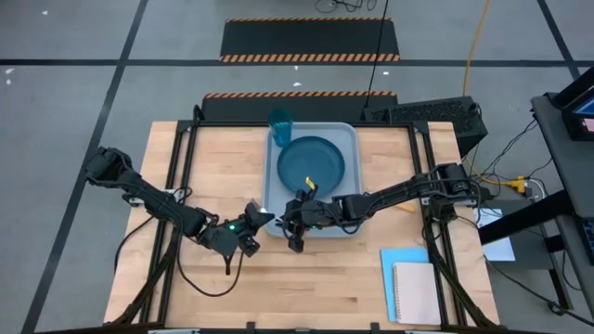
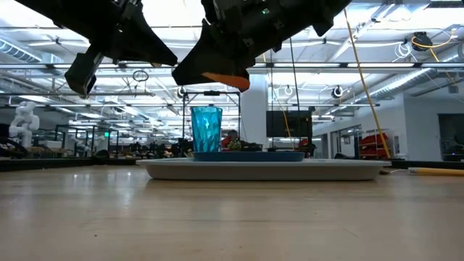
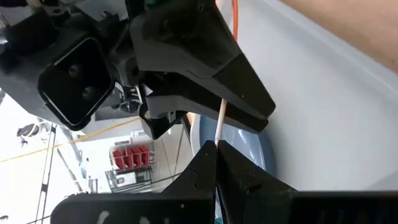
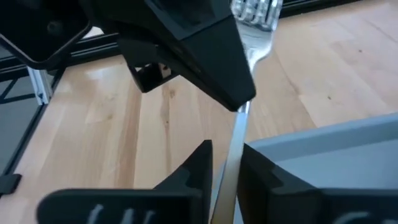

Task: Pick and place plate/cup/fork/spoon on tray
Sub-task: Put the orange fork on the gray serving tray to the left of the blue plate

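The fork (image 4: 258,15), with silver tines, hangs in the air between both grippers over the tray's near left corner. My left gripper (image 1: 252,223) and my right gripper (image 1: 297,223) face each other, both shut on it. An orange handle end (image 2: 226,78) shows under the right gripper. The dark blue plate (image 1: 320,158) lies flat in the grey-blue tray (image 1: 274,190). The teal cup (image 1: 280,121) stands upright in the tray's far left corner. An orange-handled utensil (image 1: 406,208) lies on the table right of the tray, partly under the right arm; I cannot see its head. My left gripper pinches the fork's metal neck (image 3: 219,134) between its two fingers, just behind the tines, coming about level from the table's left. The fork shows edge-on there and is lifted clear of table and tray. My right gripper pinches the fork's metal shaft (image 4: 231,149) between its two fingers, farther toward the handle, coming from the table's right. The fingers lie along the fork, with the tines pointing away from them. The fork is clear of the table.
A light blue paper sheet (image 1: 399,269) and a beige notebook (image 1: 416,292) lie at the table's near right. A dark device (image 1: 427,116) sits at the far right edge. Bare wood shows at the table's left and near side (image 1: 213,297).
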Tool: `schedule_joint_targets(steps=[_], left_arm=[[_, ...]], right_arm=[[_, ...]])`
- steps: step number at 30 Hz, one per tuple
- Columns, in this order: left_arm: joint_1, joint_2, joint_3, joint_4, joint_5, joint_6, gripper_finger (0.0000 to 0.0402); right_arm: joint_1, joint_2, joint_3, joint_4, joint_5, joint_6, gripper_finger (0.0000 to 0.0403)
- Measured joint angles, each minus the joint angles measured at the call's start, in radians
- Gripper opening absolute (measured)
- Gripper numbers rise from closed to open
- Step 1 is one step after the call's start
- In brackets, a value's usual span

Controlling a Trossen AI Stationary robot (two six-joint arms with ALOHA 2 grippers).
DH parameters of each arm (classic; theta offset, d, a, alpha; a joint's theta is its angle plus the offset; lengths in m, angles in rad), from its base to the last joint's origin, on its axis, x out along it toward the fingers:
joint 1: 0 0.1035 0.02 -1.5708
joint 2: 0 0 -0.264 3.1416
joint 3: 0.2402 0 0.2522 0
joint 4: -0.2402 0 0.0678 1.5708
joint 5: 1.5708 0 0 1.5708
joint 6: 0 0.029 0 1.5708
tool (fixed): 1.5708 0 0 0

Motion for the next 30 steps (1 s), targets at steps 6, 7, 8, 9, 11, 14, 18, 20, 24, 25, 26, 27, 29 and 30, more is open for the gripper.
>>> schedule_joint_targets(steps=[6,7,8,9,11,14,18,20,24,25,26,27,29,30], left_arm=[[0.0,0.0,0.0,-0.005,0.004,-0.035,0.0017],[0.0,0.0,0.0,-0.006,0.007,-0.049,0.0022],[0.0,0.0,0.0,-0.007,0.007,-0.062,0.0028],[0.0,0.0,0.0,-0.007,0.007,-0.079,0.0035],[-0.001,0.0,0.0,-0.007,0.009,-0.129,0.0049],[0.0,0.0,0.0,-0.007,0.008,-0.236,0.0077],[0.0,0.0,0.0,-0.009,0.008,-0.391,0.0125],[0.0,0.0,0.0,-0.009,0.008,-0.476,0.0149],[-0.012,-0.009,0.0,0.0,0.011,-0.619,0.0185],[-0.018,-0.02,0.0,0.011,0.015,-0.63,0.019],[-0.022,-0.034,0.0,0.027,0.019,-0.637,0.0194],[-0.027,-0.051,0.003,0.032,0.022,-0.646,0.0197],[-0.031,-0.092,0.019,0.031,0.021,-0.681,0.0199],[-0.033,-0.12,0.025,0.032,0.021,-0.699,0.0199]], right_arm=[[-0.015,0.0,0.0,-0.019,0.001,-0.027,0.0005],[-0.018,0.0,0.0,-0.025,0.0,-0.03,0.0006],[-0.019,0.0,0.0,-0.031,0.0,-0.03,0.0006],[-0.019,0.0,0.0,-0.037,-0.001,-0.031,0.0007],[-0.019,0.0,0.0,-0.05,0.002,-0.042,0.0006],[-0.02,0.0,0.0,-0.071,0.011,-0.057,0.0004],[-0.021,0.0,0.0,-0.109,0.061,-0.077,0.0004],[-0.021,-0.007,0.0,-0.152,0.083,-0.1,0.0003],[-0.021,-0.028,-0.001,-0.269,0.181,-0.14,0.0],[-0.021,-0.03,-0.001,-0.29,0.206,-0.151,0.0001],[-0.021,-0.031,0.0,-0.307,0.229,-0.164,0.0001],[-0.021,-0.034,0.0,-0.337,0.251,-0.18,0.0001],[-0.018,-0.035,-0.001,-0.379,0.29,-0.203,0.0001],[-0.019,-0.035,-0.001,-0.382,0.295,-0.21,0.0001]])
